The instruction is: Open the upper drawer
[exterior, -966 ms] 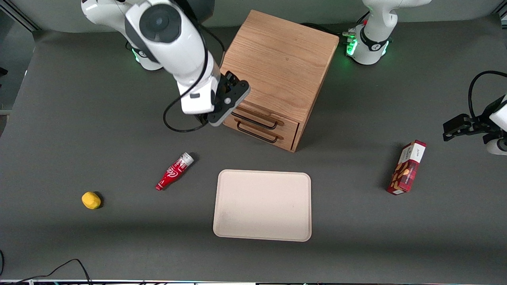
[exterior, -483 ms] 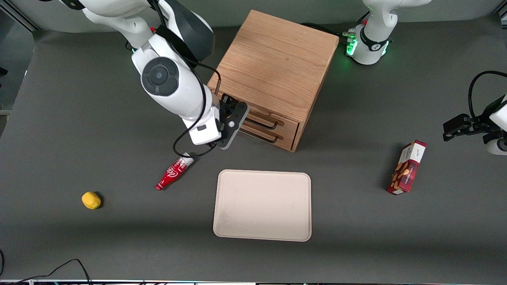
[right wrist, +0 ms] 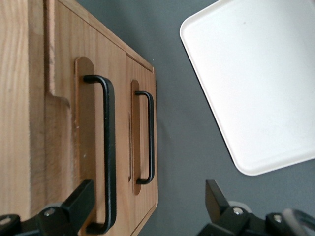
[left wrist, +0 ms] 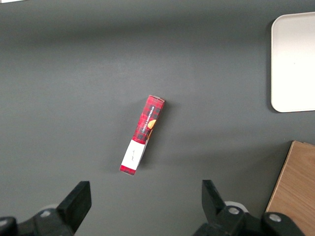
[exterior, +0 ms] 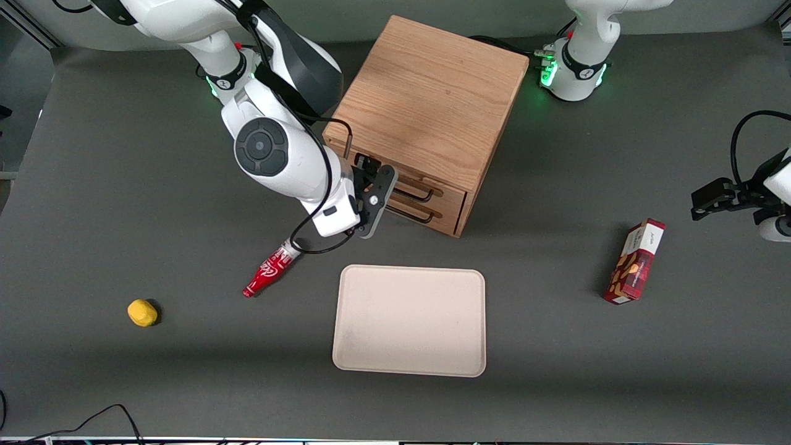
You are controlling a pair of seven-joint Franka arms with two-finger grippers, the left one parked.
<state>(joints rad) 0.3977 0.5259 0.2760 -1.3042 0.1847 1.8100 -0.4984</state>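
Step in hand, by my read: approach to the handle, no grasp yet. Black two-finger gripper (exterior: 372,199) is hovering in front of the light oak cube cabinet (exterior: 426,105), at the drawer fronts' end toward the working arm. Jaws are standing wide open, holding nothing.

Upper drawer (right wrist: 64,142) is sitting flush at the cabinet's top, lower drawer (right wrist: 142,132) just beneath. Thin black wire handle (right wrist: 108,147) of the upper one is lying just inside one jaw, w/ the other jaw well apart from it, off the cabinet, over the grey surface (exterior: 123,185).

Next probably: centre jaws on that bar, close, pull straight out from the cabinet front. Risk: catching the lower handle instead.
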